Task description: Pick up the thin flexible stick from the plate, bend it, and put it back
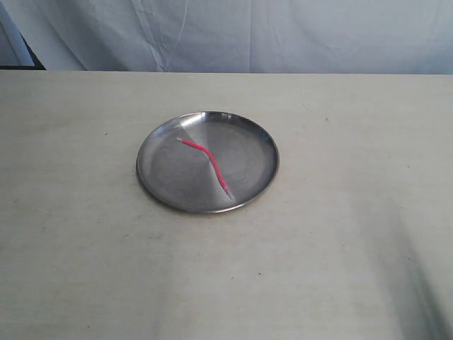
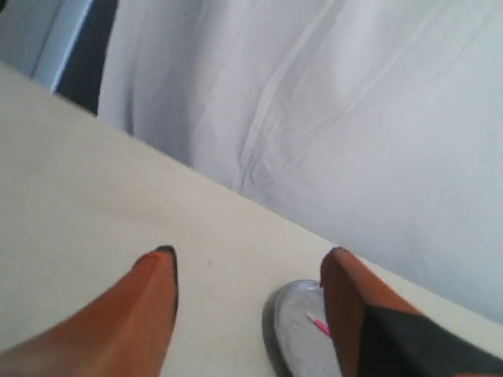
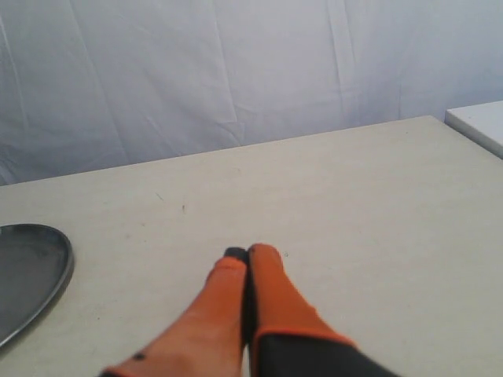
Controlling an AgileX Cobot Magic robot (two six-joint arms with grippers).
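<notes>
The left claw point(image 2: 252, 253) is partly open above the table point(image 1: 318, 248), and the plate point(image 2: 295, 330) lies below it, partly hidden behind one finger, with one end of the stick point(image 2: 317, 323) showing. The right claw point(image 3: 248, 253) is pressed together on nothing, the plate off to its side. The kinked stick lies inside the plate, apart from both claws.

1. The exterior view looks down at a slant across the worktop point(image 1: 318, 269) toward the cloth backdrop point(image 1: 283, 35), with the plate point(image 1: 170, 177) mid-frame.
2. The left wrist view sits low and tilted, looking past the left claw point(image 2: 251, 253).
3. The right wrist view sits low, looking along the right claw point(image 3: 242, 251).
4. All three views share the plate, worktop and backdrop.
</notes>
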